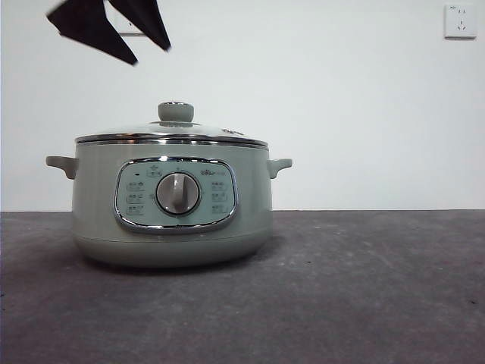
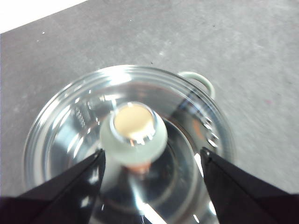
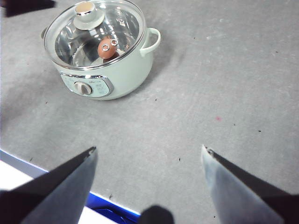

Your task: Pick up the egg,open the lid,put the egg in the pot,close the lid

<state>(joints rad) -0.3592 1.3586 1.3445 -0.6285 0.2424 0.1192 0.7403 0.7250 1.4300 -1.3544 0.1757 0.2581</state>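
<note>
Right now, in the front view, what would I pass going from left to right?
Black end effector up high → pot's left handle → grey dial → pot's right handle → wall socket.

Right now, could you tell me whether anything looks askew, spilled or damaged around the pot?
Nothing stands out. The lid sits level on the pot, the egg rests inside under the glass, and the table shows no spill. The left tool hovers open above the knob.
</note>
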